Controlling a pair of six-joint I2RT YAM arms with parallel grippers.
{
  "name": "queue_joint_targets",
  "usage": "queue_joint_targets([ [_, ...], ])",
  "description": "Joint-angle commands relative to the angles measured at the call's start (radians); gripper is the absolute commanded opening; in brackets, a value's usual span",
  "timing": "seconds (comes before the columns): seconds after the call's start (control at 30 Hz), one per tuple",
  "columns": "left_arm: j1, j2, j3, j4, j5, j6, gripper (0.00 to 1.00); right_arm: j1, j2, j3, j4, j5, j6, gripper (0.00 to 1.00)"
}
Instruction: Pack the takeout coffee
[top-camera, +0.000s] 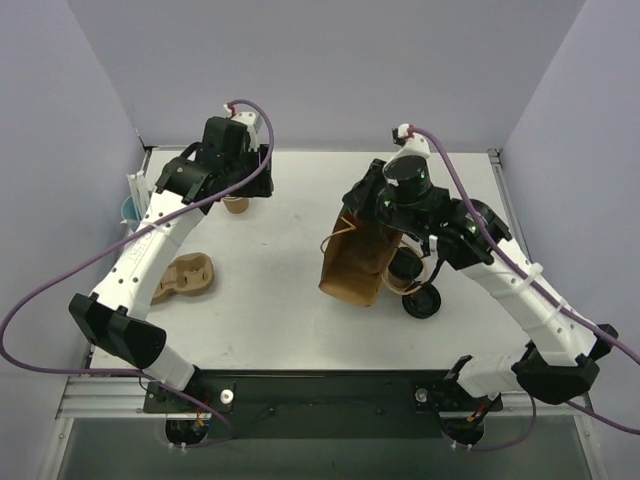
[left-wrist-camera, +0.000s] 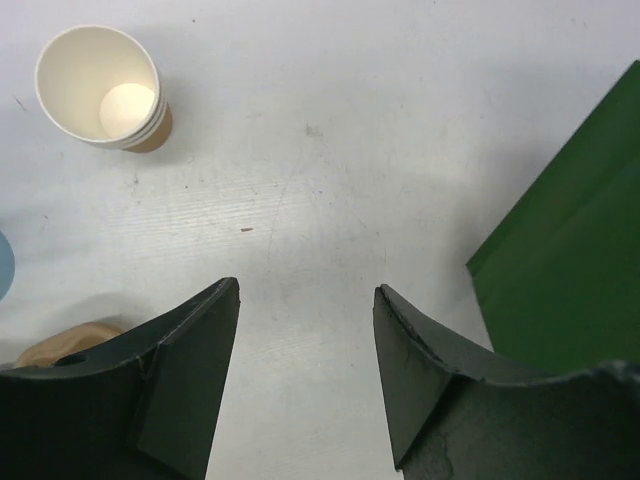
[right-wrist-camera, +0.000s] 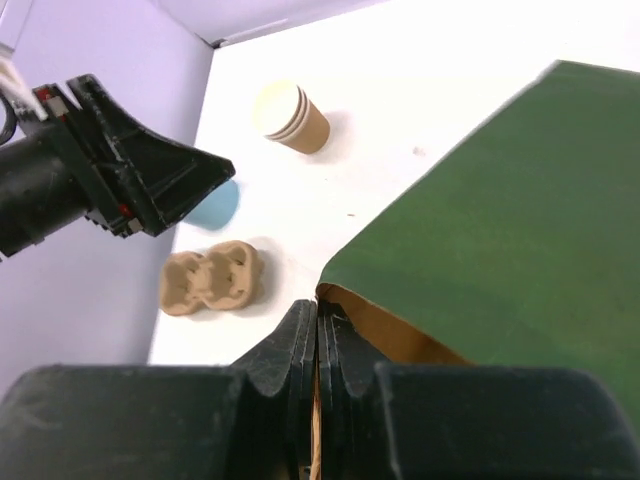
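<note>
Right end effector (right-wrist-camera: 317, 318) is clamped shut on the mouth edge of the green bag (right-wrist-camera: 500, 230), so it's busy. Takeout coffee (top-camera: 405, 268) sits on the tabletop (top-camera: 280, 310) just right of the bag, tucked under the right arm. It looks upright to me, lid up, long axis vertical. Left end effector (left-wrist-camera: 306, 300) hangs wide open and empty at the back left, well apart from it, with the bag in between. Right arm's way nearer. Don't mix it up with the loose black lid (top-camera: 422, 302) beside it.

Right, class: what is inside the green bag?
At the mouth of the green bag only brown lining shows, where the right claw grips its edge. The rest is hidden by its own wall.
</note>
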Motion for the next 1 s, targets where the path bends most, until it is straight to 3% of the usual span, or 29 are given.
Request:
queue_joint_targets([
  [0.0,0.002,-0.032,-0.043,-0.017,0.033,-0.025,0.66,0.005,0.120,0.203,-0.350,-0.084,-0.205,0.00],
  [0.17,0.033,-0.065,-0.124,-0.014,0.013,-0.039,0.66,0.005,0.189,0.173,-0.377,-0.331,-0.291,0.00],
  [0.2,0.041,-0.072,-0.132,-0.013,0.013,-0.041,0.66,0.004,0.208,0.169,-0.380,-0.445,-0.323,0.00],
  [0.3,0.084,-0.082,-0.150,-0.009,0.019,-0.037,0.66,0.011,0.272,0.171,-0.418,-0.546,-0.374,0.00],
  [0.63,0.110,-0.091,-0.077,-0.007,0.057,0.032,0.66,0.068,0.393,0.355,-0.440,-0.555,-0.497,0.02],
  [0.83,0.110,-0.128,-0.008,-0.134,-0.001,-0.060,0.67,0.084,0.452,0.431,-0.438,-0.541,-0.480,0.22],
  [0.97,0.108,-0.177,0.000,-0.136,0.040,-0.062,0.72,0.084,0.482,0.439,-0.437,-0.543,-0.471,0.27],
])
